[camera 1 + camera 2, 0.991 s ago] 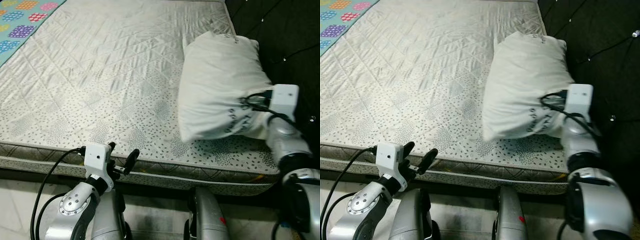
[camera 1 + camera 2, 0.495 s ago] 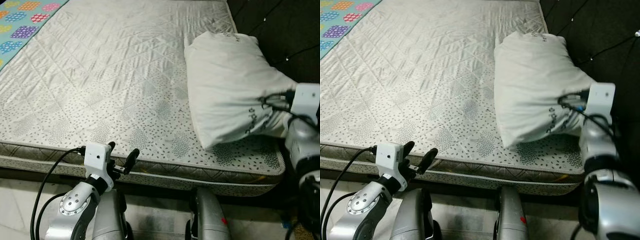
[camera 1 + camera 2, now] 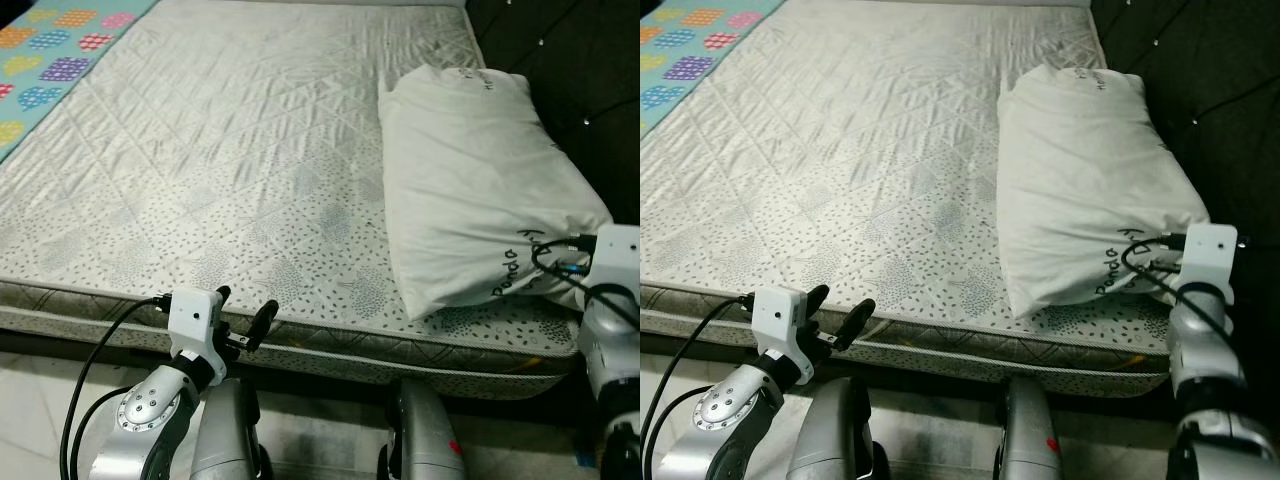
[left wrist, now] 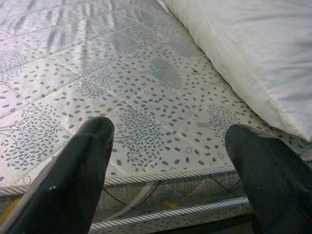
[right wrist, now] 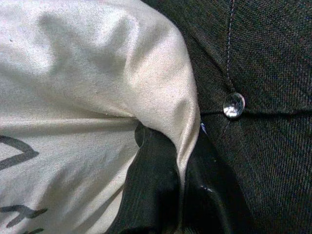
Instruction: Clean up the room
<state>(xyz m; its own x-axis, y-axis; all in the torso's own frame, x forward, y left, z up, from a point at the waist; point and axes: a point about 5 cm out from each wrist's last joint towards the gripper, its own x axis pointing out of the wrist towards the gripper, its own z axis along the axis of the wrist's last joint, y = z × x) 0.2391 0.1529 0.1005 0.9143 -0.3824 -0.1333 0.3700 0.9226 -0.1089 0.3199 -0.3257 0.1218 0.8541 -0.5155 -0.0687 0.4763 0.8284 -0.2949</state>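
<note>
A white pillow [image 3: 470,190] with black lettering lies on the right side of the grey patterned mattress [image 3: 230,150], against the dark headboard. My right gripper [image 5: 183,180] is shut on the pillow's near corner, and cloth is pinched between its black fingers [image 5: 156,195]. In the eye views that gripper [image 3: 565,272] sits at the mattress's front right corner, partly hidden by the pillow. My left gripper [image 3: 245,312] stands open with nothing in it, low in front of the mattress's front edge. The left wrist view looks between its fingers [image 4: 73,170] at the mattress edge.
A dark tufted headboard [image 3: 590,70] with shiny buttons [image 5: 233,105] rises right of the pillow. A teal cover with coloured shapes [image 3: 50,60] lies at the far left. Pale floor tiles [image 3: 30,400] run under the bed's front edge.
The pillow has moved right and come down flat on the mattress beside the headboard, with my right gripper still holding its corner and drawn back lower right. The left arm has not moved.
</note>
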